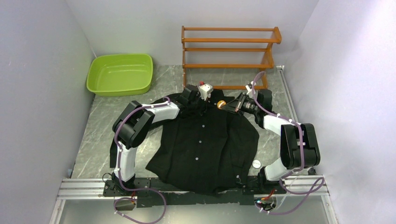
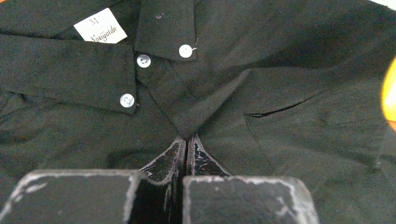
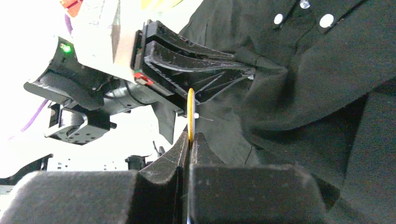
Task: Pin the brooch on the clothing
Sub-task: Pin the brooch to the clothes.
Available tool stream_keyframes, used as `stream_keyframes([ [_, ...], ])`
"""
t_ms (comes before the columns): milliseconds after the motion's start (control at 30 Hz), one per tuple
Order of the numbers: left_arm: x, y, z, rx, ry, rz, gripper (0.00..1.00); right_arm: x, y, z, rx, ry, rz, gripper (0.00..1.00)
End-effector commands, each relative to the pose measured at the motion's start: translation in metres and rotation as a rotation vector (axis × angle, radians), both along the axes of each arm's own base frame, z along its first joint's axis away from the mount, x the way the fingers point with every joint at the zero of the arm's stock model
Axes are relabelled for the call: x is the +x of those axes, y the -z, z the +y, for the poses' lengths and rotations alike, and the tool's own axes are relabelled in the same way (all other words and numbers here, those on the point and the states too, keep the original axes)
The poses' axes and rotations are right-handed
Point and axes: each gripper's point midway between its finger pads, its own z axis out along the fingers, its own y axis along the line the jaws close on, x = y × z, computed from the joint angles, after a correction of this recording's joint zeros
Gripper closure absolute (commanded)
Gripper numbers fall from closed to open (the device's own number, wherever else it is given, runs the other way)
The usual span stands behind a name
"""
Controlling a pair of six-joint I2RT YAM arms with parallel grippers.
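The clothing (image 1: pixel 205 144), a black button-up shirt, lies flat on the table with its collar at the far side. In the left wrist view its white neck label (image 2: pixel 100 25) and collar buttons show. My left gripper (image 1: pixel 209 100) (image 2: pixel 187 137) is shut on a raised fold of the shirt just below the collar. My right gripper (image 1: pixel 226 104) (image 3: pixel 190 137) is shut on the brooch (image 1: pixel 221 103), seen edge-on in the right wrist view (image 3: pixel 190 112). The brooch is held about flat, face up, beside the pinched fold, close to the left fingers (image 3: pixel 205 77). It shows as an orange blur in the left wrist view (image 2: pixel 390 93).
A green plastic basin (image 1: pixel 120 73) stands at the far left. A wooden rack (image 1: pixel 229 56) stands at the back, just behind both grippers. A small white round object (image 1: pixel 257 164) lies on the table by the shirt's right hem. Walls close both sides.
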Motion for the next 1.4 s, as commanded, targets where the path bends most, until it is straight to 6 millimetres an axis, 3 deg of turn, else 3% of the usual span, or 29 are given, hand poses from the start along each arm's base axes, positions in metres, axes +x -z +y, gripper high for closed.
stream_keyframes([
  [0,0.004,-0.021,-0.003,-0.008,0.006,-0.048,0.98,0.005,0.003,-0.003,0.017,0.028,-0.007,1.00],
  [433,0.004,-0.019,0.003,0.022,-0.005,-0.052,0.97,0.007,0.016,-0.030,-0.096,0.141,-0.002,1.00],
  [567,0.003,-0.019,0.005,0.029,-0.012,-0.051,0.97,0.012,0.017,-0.051,-0.138,0.186,-0.017,1.00],
  [967,0.004,-0.015,0.011,0.053,-0.035,-0.039,0.97,0.020,-0.006,-0.063,-0.228,0.207,-0.141,1.00],
  [1367,0.004,-0.010,0.017,0.079,-0.062,-0.031,0.97,0.014,-0.062,-0.055,-0.147,0.175,-0.306,1.00],
])
